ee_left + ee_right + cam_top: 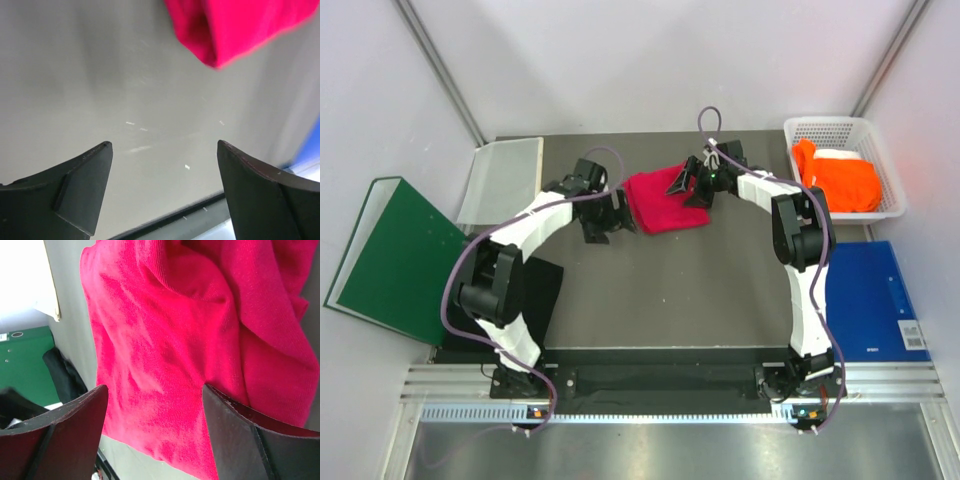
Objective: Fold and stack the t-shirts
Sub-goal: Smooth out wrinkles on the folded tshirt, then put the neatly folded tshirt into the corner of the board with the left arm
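Crimson-pink soft cloth t-shirt [665, 202] lies rumpled, right gripper [154, 388] spread wide above it, left gripper [163, 145] likewise parted just left of it. Limp and light, it likely pinches best at an edge.

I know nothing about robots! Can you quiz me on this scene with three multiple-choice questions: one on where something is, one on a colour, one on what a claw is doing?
1. Where is the orange t-shirt?
A) in the white basket
B) on the floor
C) draped over an arm

2. What colour is the shirt under the right gripper?
A) black
B) crimson-pink
C) orange

3. How is the left gripper?
A) shut on the shirt
B) open, holding nothing
C) shut, empty

Answers: 1 A, it fills the basket. 2 B, the right wrist view shows it. 3 B, its fingers stand apart over bare table.
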Motion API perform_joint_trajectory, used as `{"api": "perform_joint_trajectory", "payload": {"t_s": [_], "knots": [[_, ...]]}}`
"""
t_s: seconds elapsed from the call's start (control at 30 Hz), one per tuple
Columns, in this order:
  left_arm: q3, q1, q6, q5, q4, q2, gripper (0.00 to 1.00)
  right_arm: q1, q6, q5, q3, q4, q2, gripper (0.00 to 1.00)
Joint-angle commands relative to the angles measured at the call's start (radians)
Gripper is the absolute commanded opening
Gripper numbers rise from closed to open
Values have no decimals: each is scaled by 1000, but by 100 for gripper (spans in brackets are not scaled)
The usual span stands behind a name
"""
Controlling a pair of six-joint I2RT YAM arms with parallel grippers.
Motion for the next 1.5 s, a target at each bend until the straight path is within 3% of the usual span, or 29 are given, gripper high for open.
{"api": "perform_joint_trajectory", "payload": {"t_s": [0.0,0.2,0.33,0.63,1.03,1.17,1.2,1.27,1.3,1.47], "knots": [[122,49,103,-208,-227,-65,88,-1,-29,-7,-22,0,-45,76],[170,92,142,-573,-582,-82,88,-1,-33,-15,-11,-11,-79,76],[77,93,70,-672,-706,-84,90,-3,-17,-28,14,-9,-105,76],[-148,87,-10,-692,-636,-30,94,-24,2,-61,41,-8,-132,77],[-168,87,-18,-724,-522,146,83,-78,10,-81,-38,28,-186,77],[-116,87,-18,-718,-504,235,67,-92,11,-87,-43,29,-201,77],[-90,87,-12,-707,-501,250,46,-95,10,-88,-45,29,-206,77],[-61,84,-5,-694,-496,283,19,-100,8,-91,-49,29,-212,77],[-29,80,2,-683,-498,290,0,-103,8,-93,-55,29,-217,77],[117,18,27,-608,-524,335,0,-113,5,-96,-91,35,-234,77]]}}
